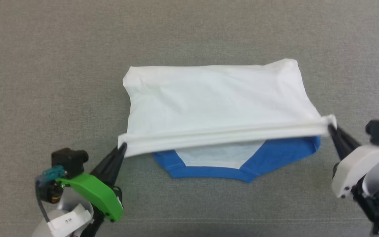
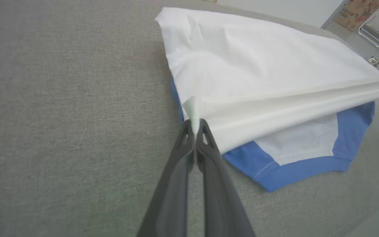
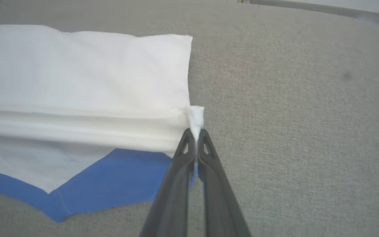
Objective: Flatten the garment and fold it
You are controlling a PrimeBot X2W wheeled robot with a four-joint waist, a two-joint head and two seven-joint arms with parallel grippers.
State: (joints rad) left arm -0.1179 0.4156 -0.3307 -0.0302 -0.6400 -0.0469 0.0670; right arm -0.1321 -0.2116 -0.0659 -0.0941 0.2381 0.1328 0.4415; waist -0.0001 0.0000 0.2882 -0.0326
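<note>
Left claw [image 1: 122,148], right claw [image 1: 331,128] hold white-blue garment [image 1: 209,98] taut.

The folded-over white layer of the garment [image 1: 215,98] covers most of the layer beneath. The right wrist view crops the garment at the left edge. The head view crops the right gripper [image 1: 331,129] housing at the right edge. The print on the cardboard box [image 2: 357,11] is illegible.

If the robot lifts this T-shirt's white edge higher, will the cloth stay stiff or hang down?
Probably floppy: the garment shows a straight edge only because the left gripper and right gripper stretch it between them. It seems light, as two small corner pinches by shut jaws carry it. Brought closer, the middle would likely sag.
</note>
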